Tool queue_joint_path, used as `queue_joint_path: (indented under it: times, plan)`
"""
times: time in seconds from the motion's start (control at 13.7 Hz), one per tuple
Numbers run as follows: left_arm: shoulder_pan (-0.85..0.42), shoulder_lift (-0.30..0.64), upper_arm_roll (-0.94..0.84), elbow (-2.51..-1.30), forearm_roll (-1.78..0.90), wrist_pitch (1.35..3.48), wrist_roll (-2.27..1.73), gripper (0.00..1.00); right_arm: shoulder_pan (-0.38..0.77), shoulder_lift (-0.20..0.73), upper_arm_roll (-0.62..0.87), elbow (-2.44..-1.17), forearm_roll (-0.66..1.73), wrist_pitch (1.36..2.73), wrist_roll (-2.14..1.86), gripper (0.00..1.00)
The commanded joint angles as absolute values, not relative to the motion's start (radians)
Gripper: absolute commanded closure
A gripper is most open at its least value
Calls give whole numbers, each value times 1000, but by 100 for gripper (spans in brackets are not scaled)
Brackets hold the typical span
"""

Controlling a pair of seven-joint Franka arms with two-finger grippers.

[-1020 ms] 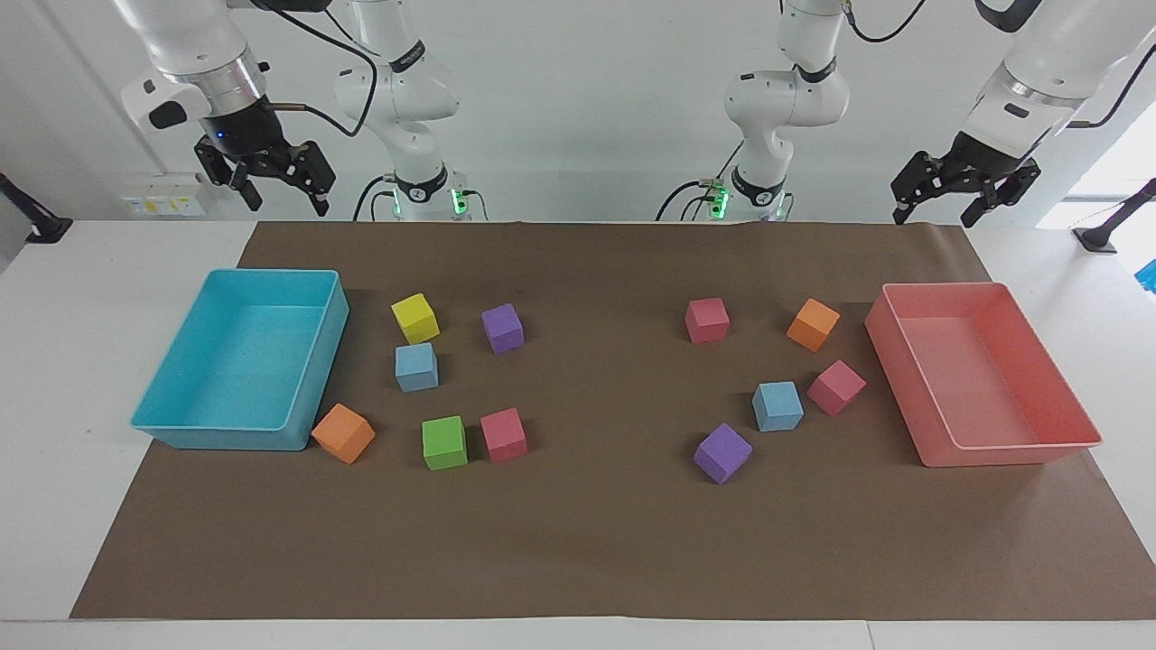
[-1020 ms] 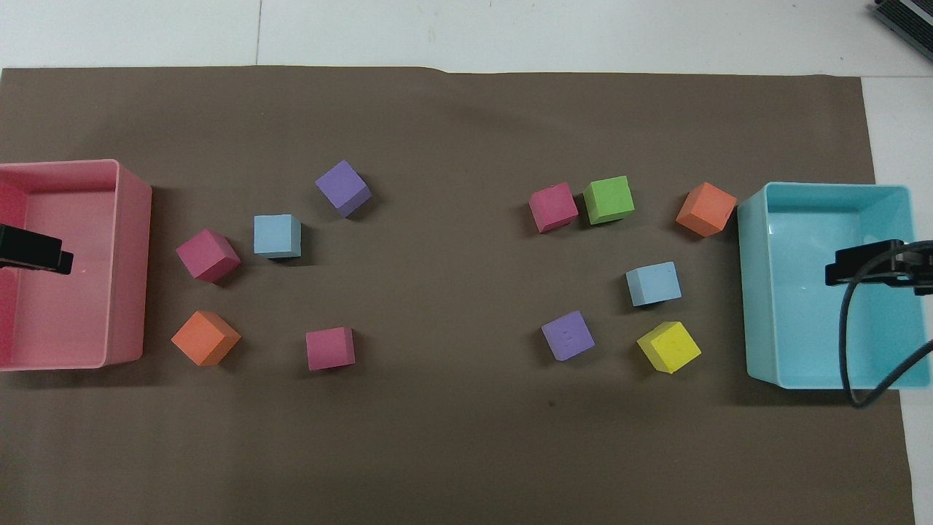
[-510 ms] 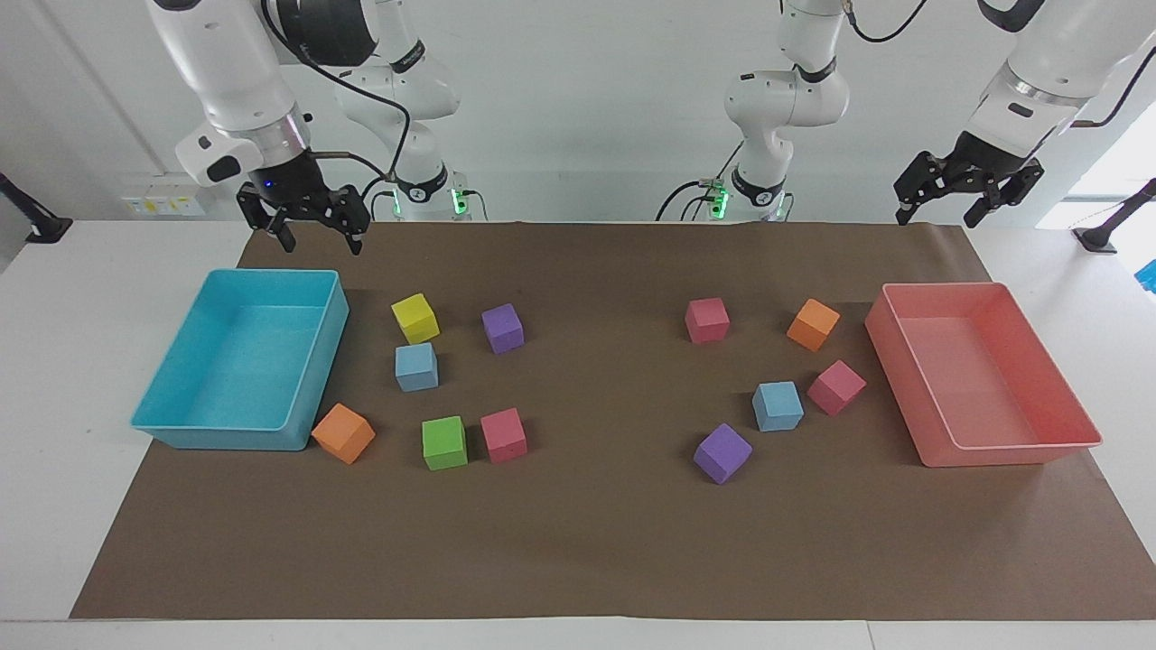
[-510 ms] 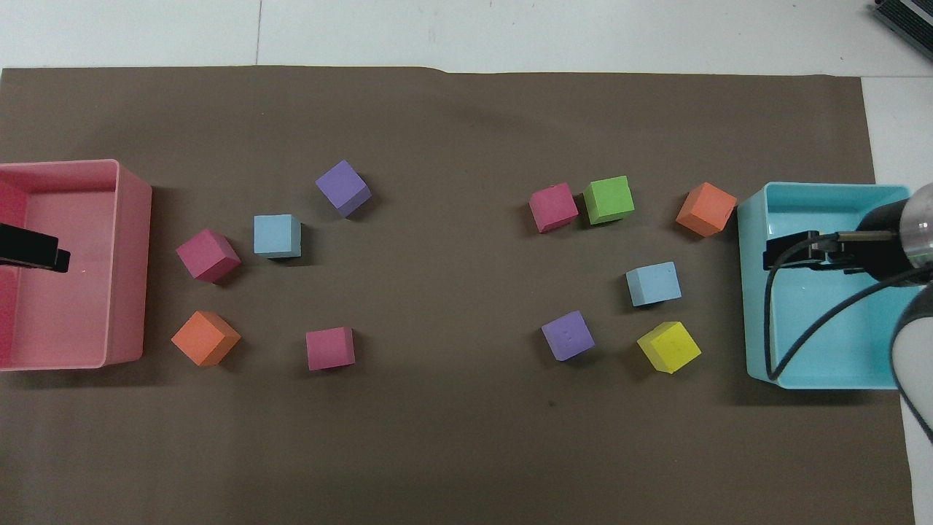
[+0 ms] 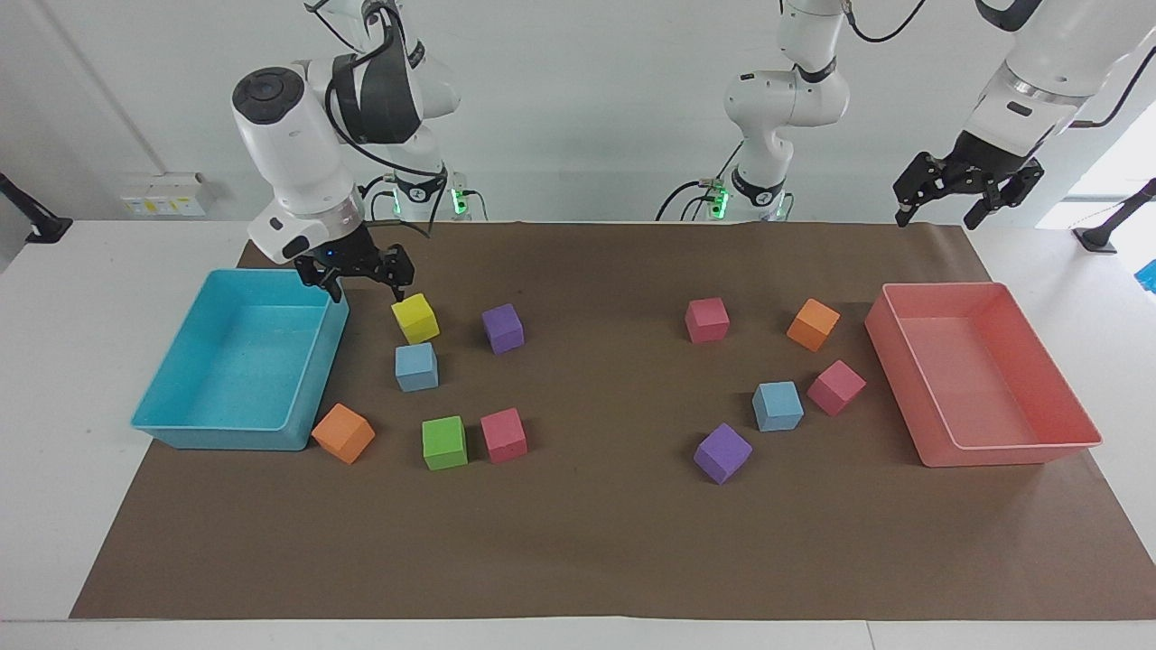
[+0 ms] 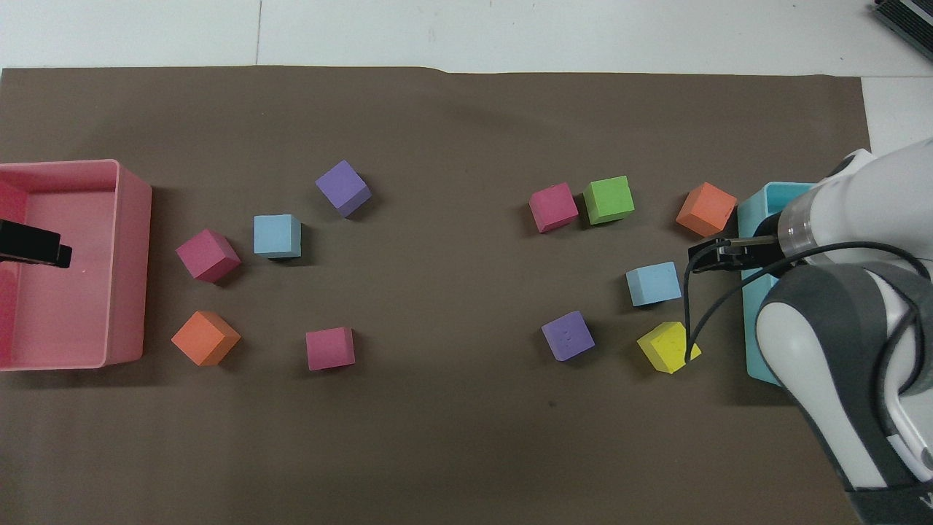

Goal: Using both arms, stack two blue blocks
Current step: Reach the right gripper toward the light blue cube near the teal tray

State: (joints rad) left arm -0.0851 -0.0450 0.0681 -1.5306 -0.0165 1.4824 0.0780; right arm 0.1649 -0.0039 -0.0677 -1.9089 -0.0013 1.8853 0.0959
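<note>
Resting apart on brown paper, two matte foam blue blocks (image 5: 416, 366) (image 5: 778, 405); right gripper (image 5: 365, 286) and left gripper (image 5: 934, 213) both spread.

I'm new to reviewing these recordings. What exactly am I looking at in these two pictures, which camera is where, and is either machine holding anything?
Two white robot arms, each ending in a black two-finger gripper, work at a table covered with brown paper. One picture faces the robots from across the table; the other looks steeply down from above their own end, so the sides are swapped between them.

On the paper lie small coloured cubes: two blue blocks, plus yellow, purple, pink, orange and green ones. A cyan tray sits at the right arm's end, a pink tray at the left arm's end.

The right gripper is open, well above the table between the cyan tray and the yellow cube, holding nothing. The left gripper waits open and empty, raised near the pink tray. The blue blocks lie apart, not yet stacked.
</note>
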Motion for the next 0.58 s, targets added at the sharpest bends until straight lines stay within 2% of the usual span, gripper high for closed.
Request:
queue_joint_path:
  times: [0.0,0.51]
  plan:
    - [-74,-55,60,-1537,-11,1502,91,0,172,20,-66,-1965,-9,1972,78,0]
    - [-78,-55,60,-1540,-12,1502,91,0,207,70,-66,-2155,-5,2218,51,0]
